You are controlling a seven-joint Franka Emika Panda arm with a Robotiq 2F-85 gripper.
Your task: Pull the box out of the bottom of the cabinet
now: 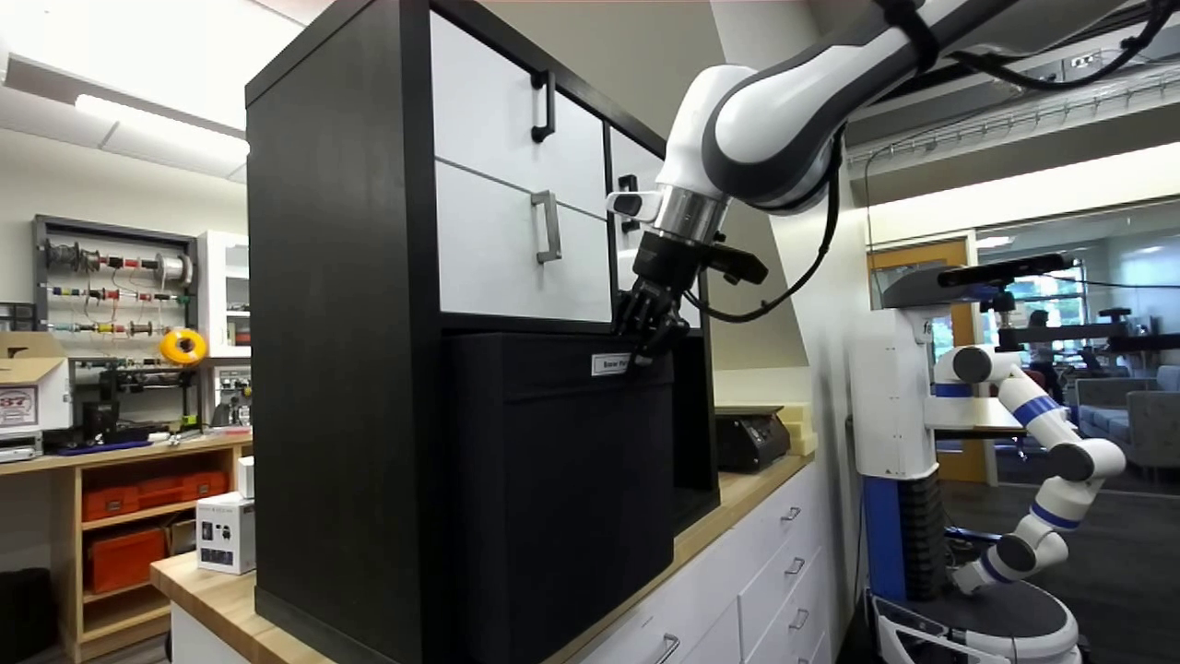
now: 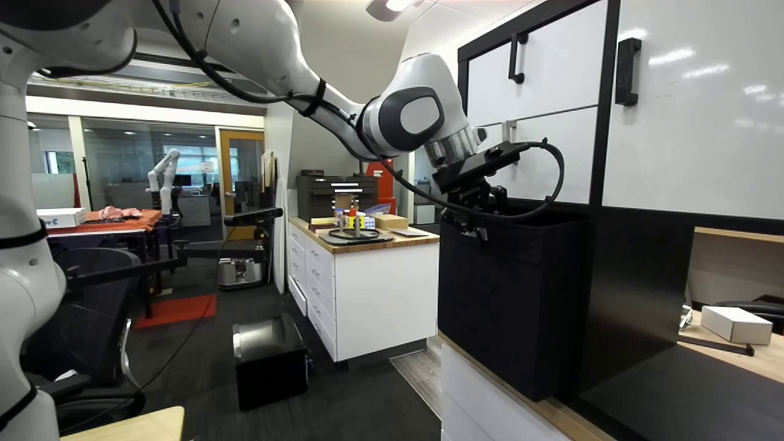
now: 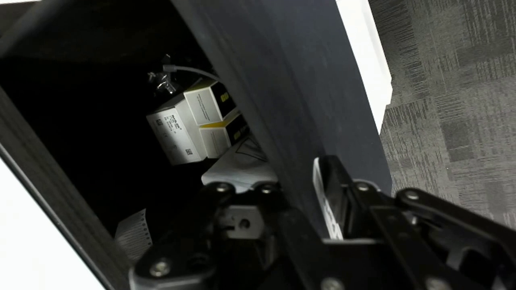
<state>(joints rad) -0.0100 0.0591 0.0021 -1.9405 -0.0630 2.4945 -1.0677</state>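
my fingers (image 3: 336,181) are clamped on the top edge of the box (image 1: 581,480), as far as i can judge: in the wrist view its front wall passes between them, one finger inside, one outside by the white label (image 1: 609,364). the box drops below my fingers, its front standing proud of the cabinet (image 1: 332,323) in both exterior views, its back running behind them into the cabinet's lower part. the white drawers (image 1: 489,249) are above and behind my fingers. on the inner side, lower down, small cartons (image 3: 177,133) lie in the box.

so i take the step in hand to be the pull, with the grip made and the box partway out. the next move, i think, calls for a steady draw away from the cabinet, without tipping the box forward. the wooden counter (image 1: 207,583) well below my fingers seems to leave little room in front of the box, so its lower edge could soon overhang; i would go slowly there. how heavy it all is i cannot tell, but the wall looks like fabric and may bend or slip from my grip.
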